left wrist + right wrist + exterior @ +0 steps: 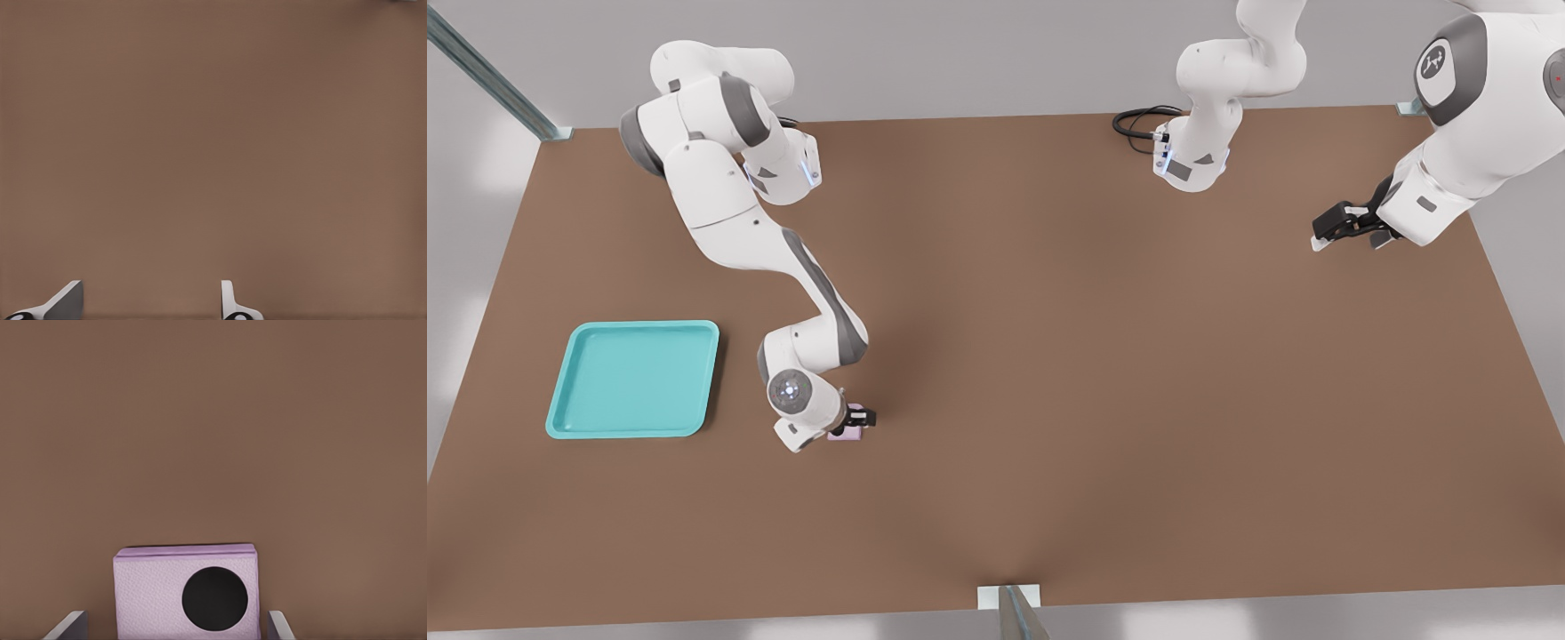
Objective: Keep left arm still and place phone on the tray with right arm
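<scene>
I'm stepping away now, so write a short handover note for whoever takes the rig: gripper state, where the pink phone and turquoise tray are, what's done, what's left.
Gripper: the right arm's black two-finger gripper is low over the brown table, open, one finger on each side of the phone without a visible grip.
Phone: small pale pink folded phone, on the table between the fingers.
Tray: shallow turquoise plastic tray, towards the front view's left of the phone, nothing in it.
Done: gripper brought to the phone.
Left: close, lift, carry to the tray, release.
</scene>
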Controlling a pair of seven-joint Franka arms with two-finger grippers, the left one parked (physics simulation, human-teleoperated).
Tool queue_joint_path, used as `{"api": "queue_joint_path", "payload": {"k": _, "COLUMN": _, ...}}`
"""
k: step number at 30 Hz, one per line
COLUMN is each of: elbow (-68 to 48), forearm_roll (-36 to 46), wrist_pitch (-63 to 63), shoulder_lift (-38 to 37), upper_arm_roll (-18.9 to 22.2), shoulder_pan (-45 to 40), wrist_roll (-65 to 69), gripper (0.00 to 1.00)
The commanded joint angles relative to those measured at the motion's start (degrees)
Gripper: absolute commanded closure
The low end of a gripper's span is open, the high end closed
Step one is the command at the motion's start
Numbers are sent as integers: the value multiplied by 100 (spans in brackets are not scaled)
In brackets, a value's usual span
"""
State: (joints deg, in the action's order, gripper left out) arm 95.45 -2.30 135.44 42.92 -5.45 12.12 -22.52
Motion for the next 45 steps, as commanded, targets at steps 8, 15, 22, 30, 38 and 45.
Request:
{"api": "queue_joint_path", "payload": {"k": 8, "elbow": 26, "forearm_roll": -25, "wrist_pitch": 176, "shoulder_lift": 85, "upper_arm_roll": 0, "shoulder_pan": -61, "wrist_roll": -631, "gripper": 0}}
{"api": "queue_joint_path", "payload": {"k": 15, "elbow": 0, "forearm_roll": -25, "wrist_pitch": 229, "shoulder_lift": 77, "upper_arm_roll": 0, "shoulder_pan": -61, "wrist_roll": -596, "gripper": 21}}
{"api": "queue_joint_path", "payload": {"k": 22, "elbow": 456, "forearm_roll": -34, "wrist_pitch": -474, "shoulder_lift": -1004, "upper_arm_roll": 0, "shoulder_pan": -790, "wrist_roll": 388, "gripper": 21}}
{"api": "queue_joint_path", "payload": {"k": 30, "elbow": 1951, "forearm_roll": -34, "wrist_pitch": -369, "shoulder_lift": -2015, "upper_arm_roll": 0, "shoulder_pan": -2987, "wrist_roll": 3253, "gripper": 22}}
{"api": "queue_joint_path", "payload": {"k": 38, "elbow": 1863, "forearm_roll": -25, "wrist_pitch": -175, "shoulder_lift": -1699, "upper_arm_roll": 0, "shoulder_pan": -3682, "wrist_roll": 4080, "gripper": 0}}
{"api": "queue_joint_path", "payload": {"k": 45, "elbow": -1943, "forearm_roll": -184, "wrist_pitch": -4164, "shoulder_lift": -2498, "upper_arm_roll": -575, "shoulder_pan": -2737, "wrist_roll": 3931, "gripper": 0}}
